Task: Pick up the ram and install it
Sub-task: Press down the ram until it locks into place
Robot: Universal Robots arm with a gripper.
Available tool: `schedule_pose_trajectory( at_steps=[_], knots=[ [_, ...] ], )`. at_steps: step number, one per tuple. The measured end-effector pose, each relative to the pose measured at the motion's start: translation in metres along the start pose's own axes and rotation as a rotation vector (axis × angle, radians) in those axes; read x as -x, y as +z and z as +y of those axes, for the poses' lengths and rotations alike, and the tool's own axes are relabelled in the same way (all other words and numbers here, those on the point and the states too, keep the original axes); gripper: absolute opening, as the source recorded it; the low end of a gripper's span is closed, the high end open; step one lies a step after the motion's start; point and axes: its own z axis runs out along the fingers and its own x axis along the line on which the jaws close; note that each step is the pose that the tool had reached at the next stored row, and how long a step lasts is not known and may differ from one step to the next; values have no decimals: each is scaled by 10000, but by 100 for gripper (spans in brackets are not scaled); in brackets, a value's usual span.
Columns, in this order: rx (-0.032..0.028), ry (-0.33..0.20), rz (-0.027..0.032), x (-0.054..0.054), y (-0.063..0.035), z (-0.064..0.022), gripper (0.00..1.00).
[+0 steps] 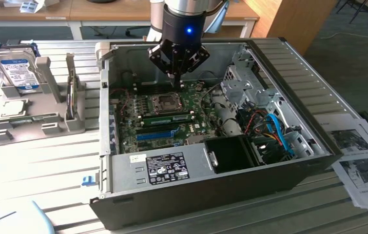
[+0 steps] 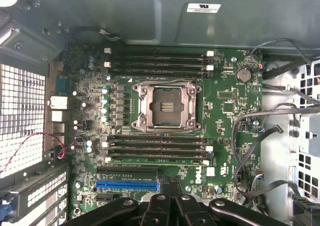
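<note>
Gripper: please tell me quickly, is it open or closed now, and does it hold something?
Gripper: closed, fingertips together, hanging over the motherboard inside the open computer case. Nothing can be seen held between the fingers.

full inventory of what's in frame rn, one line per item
computer case: 1, black and silver, open, centre of the table
motherboard: 1, green, on the case floor
CPU socket: 1, silver frame, empty, middle of the motherboard
ram: 2, green sticks, one seated in a slot beside the CPU socket, one in the grey holder at the exterior view's left
blue slot: 1, on the motherboard, near the end effector
hard drive: 1, silver with blue-white label, upright in the grey holder at the exterior view's left
printed sheets: a few, white, exterior view's right
end effector: 1, black, shut, holding nothing, above the motherboard inside the case
</note>
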Motion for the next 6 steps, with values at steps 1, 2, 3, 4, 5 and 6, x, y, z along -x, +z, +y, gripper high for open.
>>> schedule_pose_trajectory(
  at_steps=[1,2,3,4,5,6],
  knots=[
    [0,7,0,0,0,0,9],
    [0,8,0,0,0,0,9],
    [0,8,0,0,0,0,9],
    [0,8,-1,0,0,0,9],
    [0,9,0,0,0,0,9],
    [0,8,0,0,0,0,9]
  ],
)
